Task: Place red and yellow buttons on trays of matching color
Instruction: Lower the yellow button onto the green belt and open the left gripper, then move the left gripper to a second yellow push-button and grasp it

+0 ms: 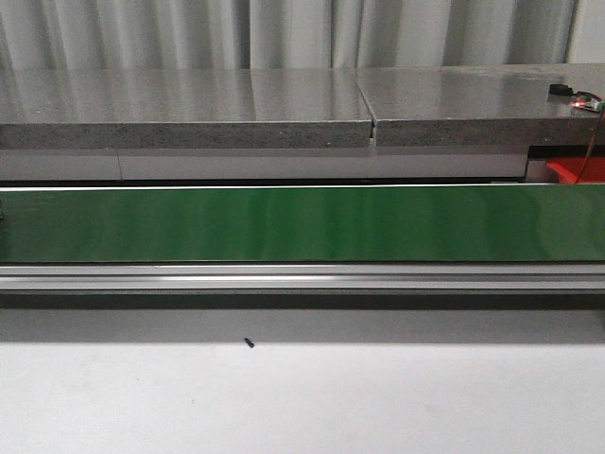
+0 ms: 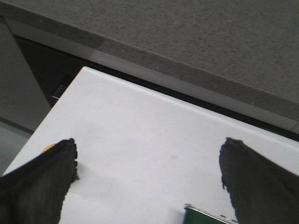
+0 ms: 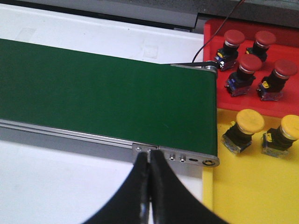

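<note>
Several red buttons [image 3: 250,63] stand on the red tray [image 3: 210,35], just past the end of the green conveyor belt [image 3: 103,88]. Beside it, two yellow buttons [image 3: 250,120] stand on the yellow tray [image 3: 252,186]. My right gripper [image 3: 148,156] is shut with nothing in it, hovering at the belt's near rail close to the yellow tray. My left gripper [image 2: 149,149] is wide open and empty over the white table [image 2: 140,130], near the belt's other end [image 2: 201,217]. Neither gripper shows in the front view, where the belt [image 1: 302,222] carries no buttons.
A grey stone counter [image 1: 284,104] runs behind the belt, with a small lit device and a wire [image 1: 586,102] at its right end. A corner of the red tray [image 1: 572,168] peeks in at the right. A tiny black speck [image 1: 249,343] lies on the white table.
</note>
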{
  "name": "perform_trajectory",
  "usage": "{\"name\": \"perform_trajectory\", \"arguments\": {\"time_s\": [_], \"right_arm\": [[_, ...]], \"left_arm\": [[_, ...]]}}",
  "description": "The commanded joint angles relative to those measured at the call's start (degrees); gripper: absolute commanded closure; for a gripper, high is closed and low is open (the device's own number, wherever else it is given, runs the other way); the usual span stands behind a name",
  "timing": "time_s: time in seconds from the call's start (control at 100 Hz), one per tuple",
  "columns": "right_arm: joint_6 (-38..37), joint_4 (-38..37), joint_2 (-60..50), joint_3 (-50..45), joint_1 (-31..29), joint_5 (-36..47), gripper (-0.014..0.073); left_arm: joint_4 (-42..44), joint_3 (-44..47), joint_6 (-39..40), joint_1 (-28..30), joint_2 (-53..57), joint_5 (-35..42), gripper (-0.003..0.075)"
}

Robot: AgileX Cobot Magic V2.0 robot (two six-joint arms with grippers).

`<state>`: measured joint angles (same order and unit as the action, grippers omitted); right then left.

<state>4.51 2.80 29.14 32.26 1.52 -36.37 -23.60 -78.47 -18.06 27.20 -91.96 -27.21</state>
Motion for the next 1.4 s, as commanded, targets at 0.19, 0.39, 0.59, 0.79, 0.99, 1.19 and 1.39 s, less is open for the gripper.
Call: {"name": "perform_trajectory", "arguments": {"time_s": [0.19,0.39,0.59,0.79,0.99,1.19,1.39], "right_arm": [[0.21,-0.42,0.12,1.46,-0.48,3.61,0.0662],[0.21,-0.42,0.12,1.46,-0.48,3.61,0.0662],[0.21,-0.42,0.12,1.46,-0.48,3.61,0.0662],[0.21,-0.42,0.12,1.46,-0.48,3.61,0.0662],[0.21,-0.42,0.12,1.46,-0.48,3.62,0.0662],[0.21,-0.42,0.12,1.46,-0.48,3.62,0.0662],[0.21,-0.42,0.12,1.46,-0.48,3.62,0.0662]], "left_arm": [[0.84,-3.82,0.59,3.71,-5.7,4.44,0.0113],[1.73,-3.95,0.59,4.84,-9.29,7.65,0.0113],[2.65,-4.48,0.59,5.12,-11.92,10.26,0.0113],[2.65,-4.93,0.59,5.12,-15.24,11.57,0.0113],[3.17,-7.02,0.59,5.12,-17.65,11.49,0.0113],[3.67,-10.65,0.59,5.12,-20.25,10.2,0.0113],[4.19,-12.49,0.72,5.85,-22.24,8.4,0.0113]]}}
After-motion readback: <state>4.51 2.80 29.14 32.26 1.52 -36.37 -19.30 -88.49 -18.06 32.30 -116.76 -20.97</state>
